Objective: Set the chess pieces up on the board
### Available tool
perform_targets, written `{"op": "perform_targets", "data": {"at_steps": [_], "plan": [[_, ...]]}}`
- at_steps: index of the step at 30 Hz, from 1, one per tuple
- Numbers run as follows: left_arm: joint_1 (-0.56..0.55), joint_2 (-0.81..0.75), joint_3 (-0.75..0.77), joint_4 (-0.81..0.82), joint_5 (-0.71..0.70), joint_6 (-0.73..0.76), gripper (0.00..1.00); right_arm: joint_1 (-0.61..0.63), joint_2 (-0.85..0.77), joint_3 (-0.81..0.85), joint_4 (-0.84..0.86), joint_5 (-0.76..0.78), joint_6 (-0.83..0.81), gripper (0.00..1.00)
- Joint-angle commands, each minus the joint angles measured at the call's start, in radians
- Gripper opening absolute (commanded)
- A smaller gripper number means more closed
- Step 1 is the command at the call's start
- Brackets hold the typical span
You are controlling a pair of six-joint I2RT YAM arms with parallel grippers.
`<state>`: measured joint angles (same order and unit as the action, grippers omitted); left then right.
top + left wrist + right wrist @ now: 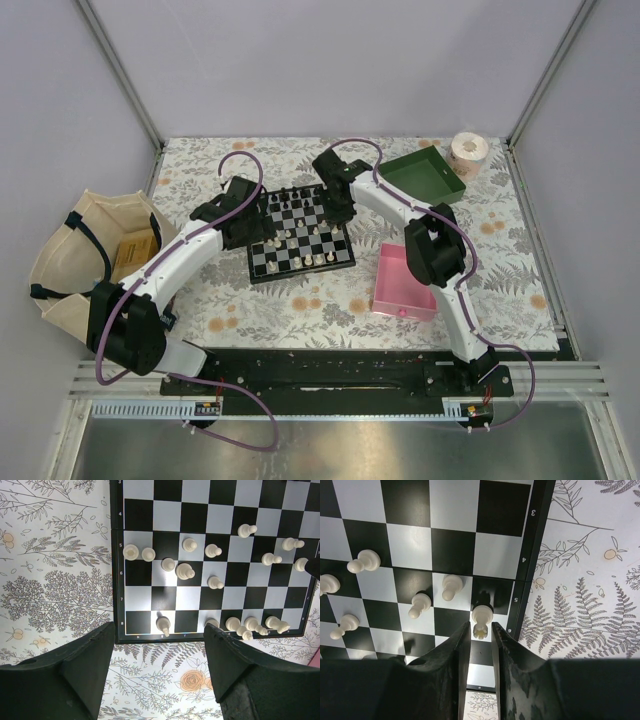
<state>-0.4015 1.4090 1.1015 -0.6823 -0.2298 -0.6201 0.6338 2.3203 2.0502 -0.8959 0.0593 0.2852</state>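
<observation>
Picking one cream-white piece (482,614) off the edge file appears to be the step in hand. In the right wrist view, the right gripper (481,625) has its fingers (457,652) set narrowly apart, one on either side of the piece's head. Whether the pads already bear on the piece cannot be told. The piece stands on a black square beside the border mark 5 of the board (455,510). Two pawns (451,586) stand just beside it, toward the middle of the board.

A good grip would take the piece low on its stem, with the jaws square to it and the piece centred between them. The lift should be straight up before any sideways travel. The neighbouring pawns are close enough to be knocked, and a grip only on the head could let so small a piece tip or slip.

In the overhead view, the right arm rises from its base at the near table edge. It folds at an elbow over the pink tray (405,285) and reaches leftward, with its gripper (335,200) pointing down over the far right part of the board (262,258).

The left arm sweeps up from its base to the board's left side. The left gripper (160,670) has its jaws wide apart with nothing between them, hanging over the board's left edge. Other cream pieces (250,625) stand along that edge.

Beyond the board lies the green tray (425,172).
</observation>
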Motion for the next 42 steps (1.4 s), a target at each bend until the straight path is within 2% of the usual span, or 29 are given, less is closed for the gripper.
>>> {"op": "perform_targets", "data": {"at_steps": [1, 6, 8, 9, 12, 14, 20, 22, 24, 27, 42], "plan": [[0.004, -0.012, 0.018, 0.021, -0.020, 0.013, 0.75, -0.008, -0.018, -0.008, -0.011, -0.007, 0.000, 0.31], [0.006, -0.012, 0.018, 0.020, -0.020, 0.016, 0.75, -0.006, -0.027, -0.031, -0.003, -0.007, -0.003, 0.31], [0.004, -0.012, 0.015, 0.020, -0.020, 0.013, 0.75, -0.008, -0.039, -0.047, 0.014, -0.009, -0.006, 0.22], [0.004, -0.010, 0.017, 0.021, -0.022, 0.013, 0.75, -0.008, -0.051, -0.054, 0.023, -0.006, -0.004, 0.22], [0.004, -0.010, 0.018, 0.021, -0.017, 0.014, 0.75, -0.008, -0.062, -0.065, 0.040, 0.000, -0.003, 0.32], [0.004, -0.010, 0.017, 0.021, -0.019, 0.014, 0.76, -0.006, -0.059, -0.061, 0.038, -0.006, -0.006, 0.35], [0.006, -0.005, 0.017, 0.021, -0.019, 0.016, 0.75, -0.008, -0.071, -0.082, 0.048, -0.012, -0.003, 0.27], [0.006, -0.004, 0.017, 0.023, -0.014, 0.014, 0.75, -0.006, -0.081, -0.094, 0.060, -0.010, -0.009, 0.28], [0.006, -0.004, 0.014, 0.027, -0.008, 0.014, 0.76, -0.006, -0.081, -0.094, 0.060, -0.001, -0.008, 0.36], [0.006, -0.004, 0.011, 0.029, -0.006, 0.014, 0.75, -0.006, -0.082, -0.085, 0.058, -0.001, -0.009, 0.38], [0.006, 0.004, 0.014, 0.029, -0.002, 0.016, 0.76, -0.008, -0.013, 0.048, -0.006, -0.007, -0.020, 0.32]]}}
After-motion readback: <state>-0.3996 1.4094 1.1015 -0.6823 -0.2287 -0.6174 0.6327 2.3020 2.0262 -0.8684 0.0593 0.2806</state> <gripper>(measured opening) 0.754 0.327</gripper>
